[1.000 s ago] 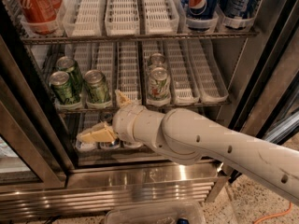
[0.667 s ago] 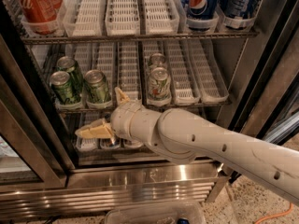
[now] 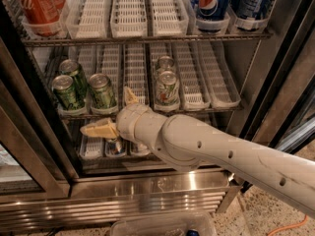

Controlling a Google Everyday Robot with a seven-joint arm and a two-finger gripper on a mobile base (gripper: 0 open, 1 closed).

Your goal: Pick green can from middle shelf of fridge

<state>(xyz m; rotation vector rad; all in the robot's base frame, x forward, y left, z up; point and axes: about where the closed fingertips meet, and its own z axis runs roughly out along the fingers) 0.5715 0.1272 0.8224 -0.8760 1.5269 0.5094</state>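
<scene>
End effector (image 3: 105, 110) released, gripping nothing: its two cream fingers (image 3: 98, 129) are spread wide. One points left, low, in front of the front edge of the middle shelf (image 3: 212, 105). The other points up, just right of the green can (image 3: 102, 91). Whether either finger touches the can cannot be told from this view. The green can stands upright at the front of its white slotted lane on the middle shelf, left of centre, silver top and pull tab showing. The pale arm (image 3: 221, 156) runs from the end effector down to the lower right corner and crosses in front of the lower part of the fridge (image 3: 147, 183). To the left of the green can are two brighter green cans (image 3: 65, 91), one at the front of the next lane and one behind it. To the right, past one lane with no can showing, two whitish cans (image 3: 167, 87) stand one behind the other. On the top rack (image 3: 147, 37), red cans (image 3: 37, 6) are at the left and blue cans (image 3: 211, 4) at the right, with white lanes between them. Below the end effector, small cans (image 3: 116, 146) sit on the bottom rack, partly hidden by the arm. The slatted steel base (image 3: 123, 200) lies beneath. A clear container (image 3: 162, 224) is at the bottom edge of the view, and an orange cable (image 3: 290, 226) lies on the speckled floor at the lower right.
</scene>
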